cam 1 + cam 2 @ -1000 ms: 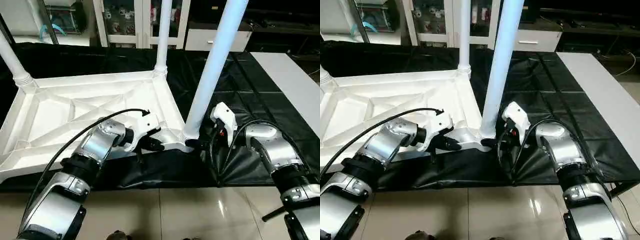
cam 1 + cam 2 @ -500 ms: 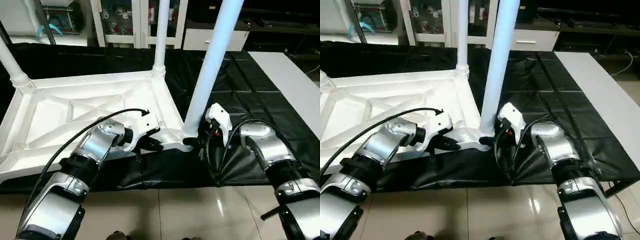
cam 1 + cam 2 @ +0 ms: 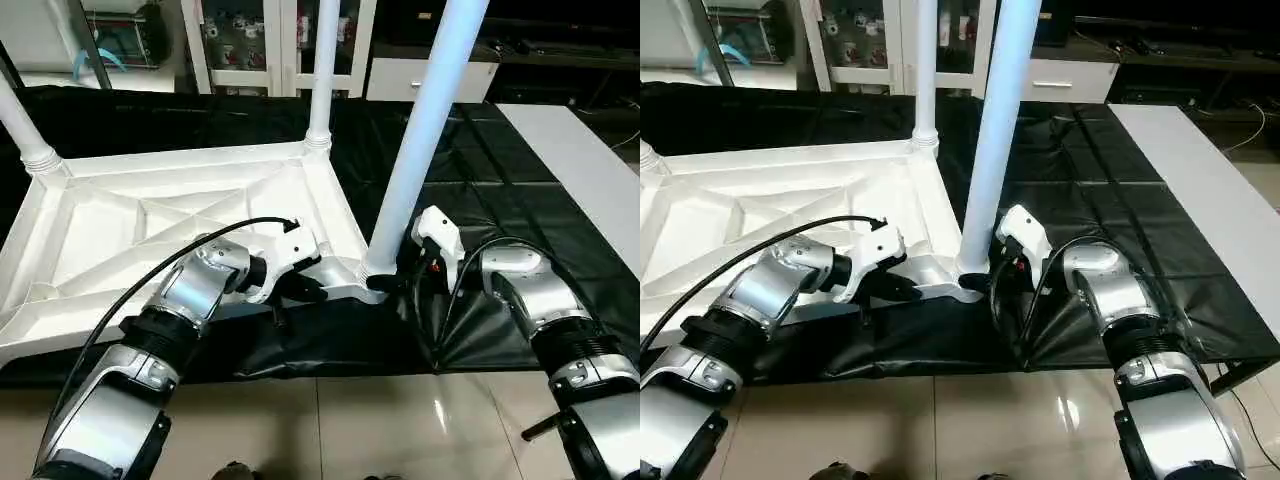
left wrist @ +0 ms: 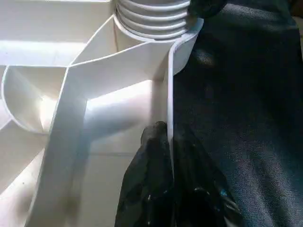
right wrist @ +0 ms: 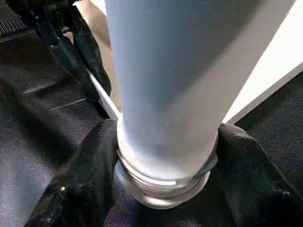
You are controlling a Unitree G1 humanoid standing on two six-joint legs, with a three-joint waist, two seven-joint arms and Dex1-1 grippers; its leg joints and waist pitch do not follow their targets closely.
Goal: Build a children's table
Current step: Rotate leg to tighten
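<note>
White leg [image 3: 425,135] stands near-upright in the tabletop's [image 3: 150,235] near corner socket, directly between the right gripper's [image 5: 163,189] fingers closed round its base; left gripper [image 4: 169,189] pinches the adjacent rim.

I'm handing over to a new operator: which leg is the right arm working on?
On the black-draped work table the white table top lies ribbed underside up. Go to its near corner on the robot's right: that leg stands there. Unlike the others, the right claw clasps its base.
</note>
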